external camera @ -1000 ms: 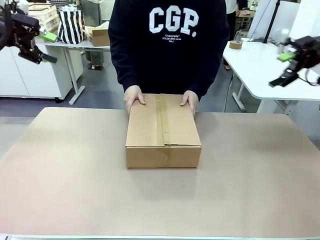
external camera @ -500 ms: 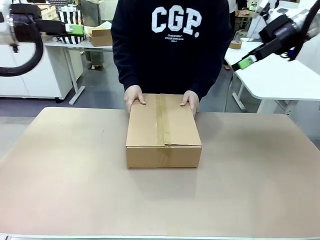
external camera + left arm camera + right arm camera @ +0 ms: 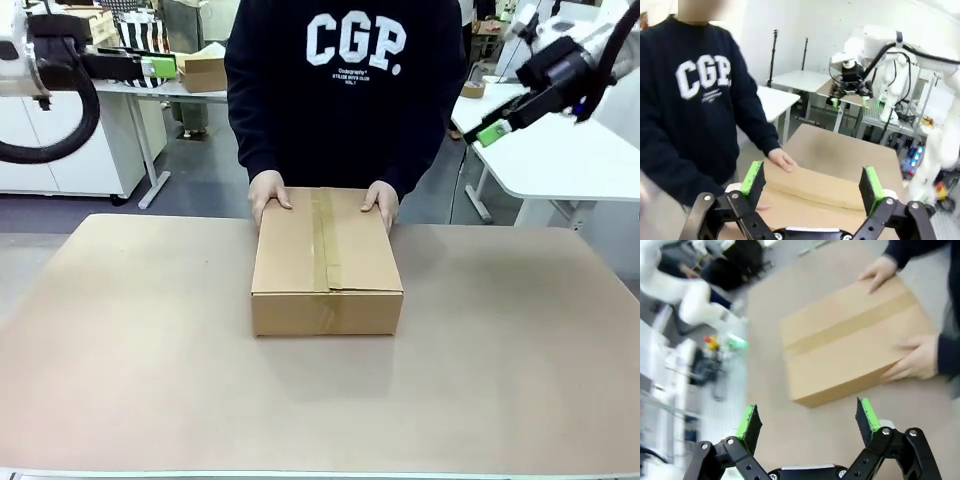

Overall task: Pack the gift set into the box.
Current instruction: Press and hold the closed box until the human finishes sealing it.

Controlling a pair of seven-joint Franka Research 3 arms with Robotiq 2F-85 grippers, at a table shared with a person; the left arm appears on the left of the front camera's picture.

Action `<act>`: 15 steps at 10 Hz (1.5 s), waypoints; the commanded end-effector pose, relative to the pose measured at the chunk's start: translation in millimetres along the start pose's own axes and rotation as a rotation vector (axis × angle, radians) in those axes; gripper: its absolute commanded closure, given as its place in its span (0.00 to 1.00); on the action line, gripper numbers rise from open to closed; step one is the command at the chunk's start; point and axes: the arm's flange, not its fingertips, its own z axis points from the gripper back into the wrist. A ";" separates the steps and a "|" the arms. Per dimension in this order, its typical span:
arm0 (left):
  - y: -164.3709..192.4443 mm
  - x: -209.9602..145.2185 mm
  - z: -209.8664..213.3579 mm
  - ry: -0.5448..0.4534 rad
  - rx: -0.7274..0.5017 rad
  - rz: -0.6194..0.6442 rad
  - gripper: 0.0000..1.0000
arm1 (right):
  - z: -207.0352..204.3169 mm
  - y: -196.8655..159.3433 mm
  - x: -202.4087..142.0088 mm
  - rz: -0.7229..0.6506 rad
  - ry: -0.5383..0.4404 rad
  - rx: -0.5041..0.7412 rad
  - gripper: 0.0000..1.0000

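The box (image 3: 326, 262), closed with a tan tape seam (image 3: 324, 240) along its top, is set on the surface (image 3: 150, 370) at the middle of the far edge. Both of the person's hands (image 3: 268, 195) are laid on its far corners. The left gripper (image 3: 812, 184) and the right gripper (image 3: 810, 421) are held with fingers apart, empty, raised well above the surface's far corners.
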 end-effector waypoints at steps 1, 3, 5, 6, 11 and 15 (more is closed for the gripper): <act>-28.6 -41.4 -25.8 -0.006 -0.087 -0.334 0.00 | -36.6 1.7 8.1 0.428 -0.093 -0.247 0.00; -48.7 -74.9 -41.3 0.090 -0.183 -0.428 0.00 | -90.3 -1.4 6.1 0.561 -0.203 -0.184 0.00; -64.6 -105.5 -71.9 0.144 -0.296 -0.358 0.00 | -143.1 -9.6 -9.0 0.493 -0.296 0.067 0.00; -70.8 -120.1 -89.8 0.159 -0.296 -0.333 0.00 | -162.2 -13.5 -18.5 0.497 -0.344 0.088 0.00; -86.3 -173.8 -180.4 0.211 -0.295 -0.214 0.00 | -222.4 -34.5 -64.7 0.337 -0.183 0.194 0.00; -69.0 -185.8 -170.8 0.317 -0.197 -0.149 0.00 | -222.8 -37.6 -80.3 0.341 -0.184 0.186 0.00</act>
